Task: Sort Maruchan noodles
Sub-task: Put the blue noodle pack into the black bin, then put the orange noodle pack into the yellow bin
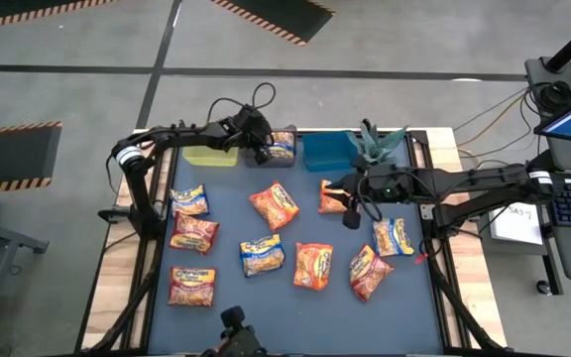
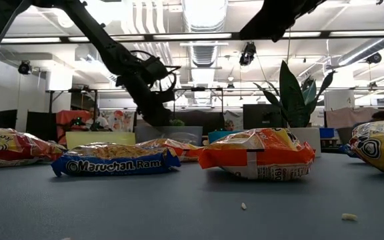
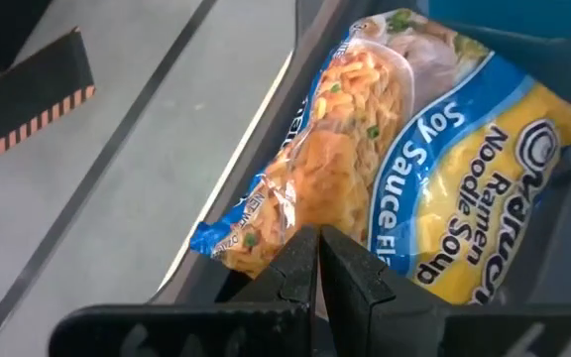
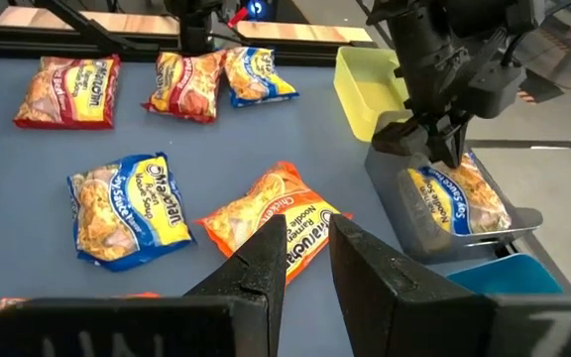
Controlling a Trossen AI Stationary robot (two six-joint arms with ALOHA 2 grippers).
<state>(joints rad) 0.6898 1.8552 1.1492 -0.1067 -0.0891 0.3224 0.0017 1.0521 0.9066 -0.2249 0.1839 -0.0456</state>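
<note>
At far centre I've got the left gripper (image 1: 262, 151) closed on a yellow-and-blue packet (image 1: 283, 146) over the grey bin (image 4: 419, 213), release next; right gripper (image 1: 350, 211) mid-table, can't tell its state.

packets (image 1: 263, 255): ten in all, nine loose on the table (image 1: 226, 317) and one in the grey bin (image 1: 266, 159)
yellow-blue packets (image 1: 190, 200): four, counting the one in the grey bin
orange packets (image 1: 275, 205): three
red packets (image 1: 192, 286): three, though one at the right looks reddish orange and is harder to class
bins: three, namely the grey bin, one yellow-green bin (image 1: 210, 156) and one blue bin (image 1: 325, 152)
plant (image 1: 375, 142): one
arms (image 1: 484, 180): two
</note>
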